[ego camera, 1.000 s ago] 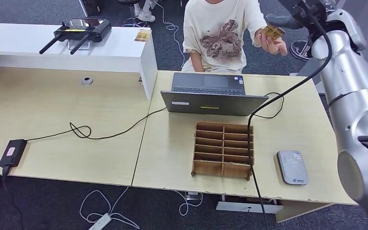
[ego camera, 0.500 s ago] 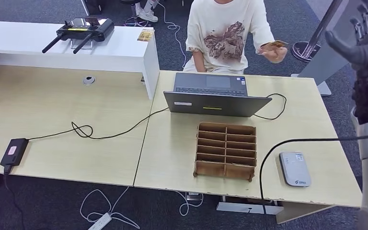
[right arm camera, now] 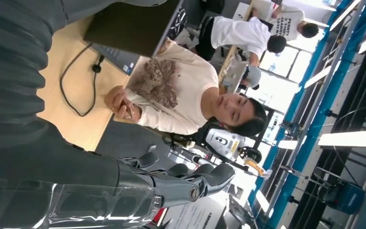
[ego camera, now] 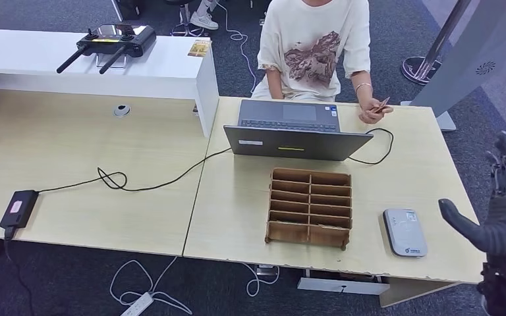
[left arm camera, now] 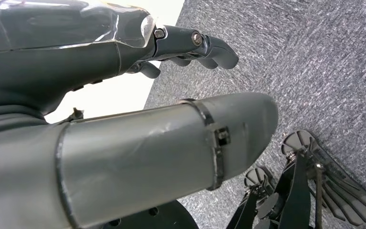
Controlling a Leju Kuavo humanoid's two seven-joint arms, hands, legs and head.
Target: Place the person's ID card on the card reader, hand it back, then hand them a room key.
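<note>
Head view: card (ego camera: 381,105) in the person's hand (ego camera: 372,113) upper right, card reader (ego camera: 404,232) bare lower right, right hand (ego camera: 501,217) empty, fingers spread; left hand (left arm camera: 124,43) empty, loosely extended — likely handback done.

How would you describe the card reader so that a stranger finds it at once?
Start at the open laptop on the pale wooden desk. Nearer the robot stands a brown wooden slotted rack. The card reader lies flat right of it: the only small grey-white rounded pad there.

Bright, even indoor light; window glare, soft shadows.
</note>
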